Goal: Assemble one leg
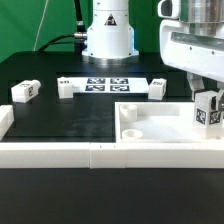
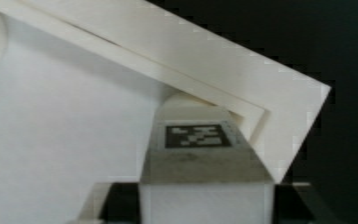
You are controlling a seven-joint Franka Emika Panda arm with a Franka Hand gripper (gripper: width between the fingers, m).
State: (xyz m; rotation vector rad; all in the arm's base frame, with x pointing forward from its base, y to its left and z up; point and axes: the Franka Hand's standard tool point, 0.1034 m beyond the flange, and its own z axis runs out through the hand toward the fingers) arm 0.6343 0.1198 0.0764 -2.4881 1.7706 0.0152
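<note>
At the exterior view's far left, a small white block (image 1: 25, 91) with a black-and-white tag on its face lay on the black table (image 1: 60, 122), well apart from everything else. Further along, a second tagged block (image 1: 66, 87) stood just beside the left end of the marker board (image 1: 108, 84), a thin flat white strip carrying several tags, and a third block (image 1: 158, 86) stood at that board's right end. Behind the board rose the arm's white base (image 1: 108, 35). Along the near edge of the table ran a long white border rail (image 1: 60, 153), with a short rail piece (image 1: 4, 122) turning back at the left corner. To the right of the middle lay the large flat white panel (image 1: 150, 125), with a round recess (image 1: 129, 111) near its back left corner and another recess (image 1: 130, 131) nearer the front. At the exterior view's far right the gripper (image 1: 209, 98) hung over the panel's right part, its fingers closed against the sides of the leg (image 1: 209, 113), a chunky white block whose tag faced the camera. The leg sat upright and low over the panel; whether its foot touched the surface could not be told. In the wrist view the leg (image 2: 202, 150) ran up from between the two dark fingertips (image 2: 123, 197), its tag plainly readable, and its far end met the angled corner of the white panel (image 2: 87, 120), close under the raised rim.
</note>
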